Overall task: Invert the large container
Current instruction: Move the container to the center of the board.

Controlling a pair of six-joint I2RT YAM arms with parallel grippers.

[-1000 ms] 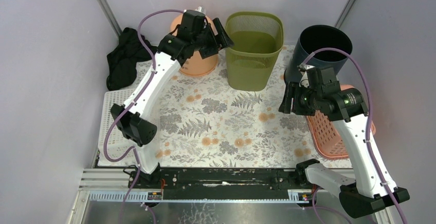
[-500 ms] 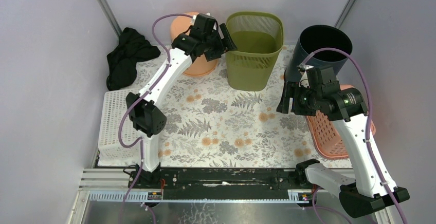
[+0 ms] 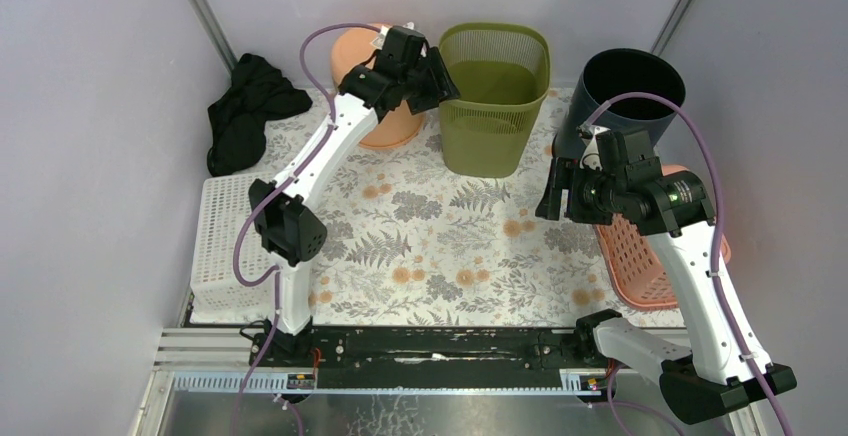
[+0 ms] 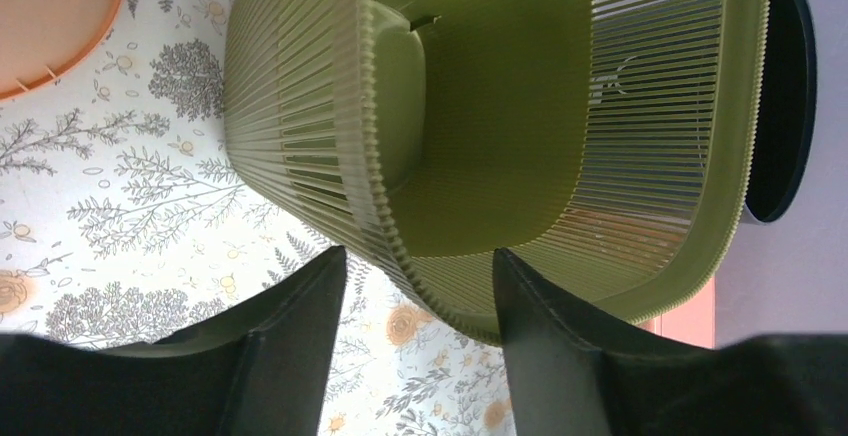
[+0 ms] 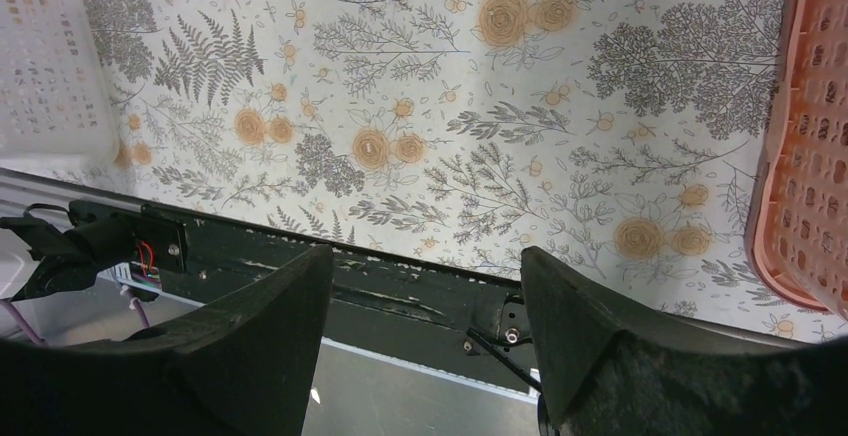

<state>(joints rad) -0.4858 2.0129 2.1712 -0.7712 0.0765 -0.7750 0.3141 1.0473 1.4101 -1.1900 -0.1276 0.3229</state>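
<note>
A tall green slatted basket (image 3: 495, 96) stands upright at the back middle of the flowered mat. My left gripper (image 3: 440, 68) is open at the basket's upper left rim. In the left wrist view the basket (image 4: 480, 136) fills the frame and its rim runs into the gap of the left gripper (image 4: 418, 256), with one finger outside the wall and one over the inside. A dark round bin (image 3: 630, 81) stands upright to the right of the basket. My right gripper (image 3: 550, 196) is open and empty over the mat, and looks at the near edge in its wrist view (image 5: 425, 251).
An orange bucket (image 3: 352, 51) stands behind the left arm, left of the basket. A pink crate (image 3: 640, 256) lies at the right edge, a white crate (image 3: 215, 246) at the left edge, and a black cloth (image 3: 245, 111) at the back left.
My left gripper has come down a little at the green basket's left rim. The right arm has barely moved.
</note>
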